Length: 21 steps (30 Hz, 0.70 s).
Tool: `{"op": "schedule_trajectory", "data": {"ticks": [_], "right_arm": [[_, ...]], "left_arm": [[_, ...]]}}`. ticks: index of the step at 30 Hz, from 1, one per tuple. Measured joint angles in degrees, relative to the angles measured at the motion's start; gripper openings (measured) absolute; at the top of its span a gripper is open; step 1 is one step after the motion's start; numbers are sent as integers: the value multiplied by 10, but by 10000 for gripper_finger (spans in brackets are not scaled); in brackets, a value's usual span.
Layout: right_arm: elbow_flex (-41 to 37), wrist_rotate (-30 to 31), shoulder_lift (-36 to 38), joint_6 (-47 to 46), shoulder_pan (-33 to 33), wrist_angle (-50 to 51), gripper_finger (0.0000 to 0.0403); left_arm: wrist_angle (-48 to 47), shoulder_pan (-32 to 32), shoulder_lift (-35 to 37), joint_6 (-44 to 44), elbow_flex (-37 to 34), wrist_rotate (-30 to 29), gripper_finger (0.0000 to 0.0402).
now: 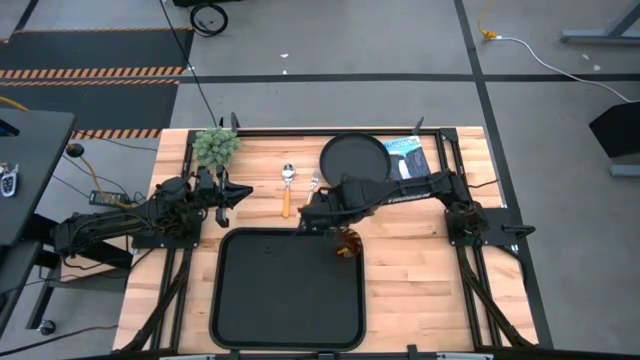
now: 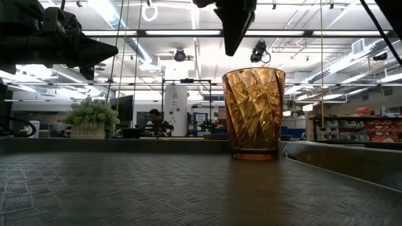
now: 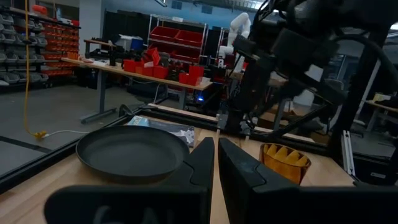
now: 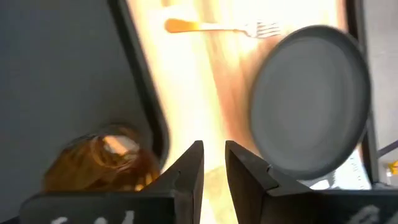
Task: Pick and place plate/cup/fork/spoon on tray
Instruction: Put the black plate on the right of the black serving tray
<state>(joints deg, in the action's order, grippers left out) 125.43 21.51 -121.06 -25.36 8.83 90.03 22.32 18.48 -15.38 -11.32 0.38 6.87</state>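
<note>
Cup (image 1: 348, 242) stands upright in the upper right corner of the tray (image 1: 290, 335), just inside the raised edge; the low view shows it resting on the tray's textured floor with nothing gripping it, so the cup step reads as done. Right gripper (image 1: 305, 222) sits in the centre of the high view, over the tray's upper edge and just left of the cup, its arm stretched leftward from a base at centre right. In the right wrist view its fingers (image 4: 186, 171) stand nearly together with only a narrow gap and hold nothing; cup, tray edge, fork and plate all lie beyond them. Remaining items are all on bare wood above the tray: plate (image 1: 353, 157) near the upper centre of the table, spoon (image 1: 287, 189) and fork (image 1: 310, 190) side by side between the plate and the left arm. Judgement: the next move is a pick from these three; the fork lies closest to the right gripper, and taking it calls for opening the jaws, aligning across the slim handle and descending low to the wood. Left gripper (image 1: 243, 191) waits at centre left, near a small potted plant (image 1: 215, 146), its fingers (image 3: 199, 168) likewise almost closed and empty.
</note>
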Motion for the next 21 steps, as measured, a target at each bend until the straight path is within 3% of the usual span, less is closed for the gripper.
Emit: {"op": "schedule_trajectory", "data": {"ticks": [5, 9, 13, 21], "right_arm": [[-10, 6, 6, 31, -29, -2, 65], [-65, 5, 33, 35, -50, -4, 58], [-175, 4, 101, 32, -67, -58, 51], [-439, -19, 251, 70, -105, -296, 47]], "left_arm": [[1, 0, 0, 0, 0, 0, 30], [1, 0, 0, 0, 0, 0, 29], [1, 0, 0, 0, 0, 0, 29], [1, 0, 0, 0, 0, 0, 30]]}}
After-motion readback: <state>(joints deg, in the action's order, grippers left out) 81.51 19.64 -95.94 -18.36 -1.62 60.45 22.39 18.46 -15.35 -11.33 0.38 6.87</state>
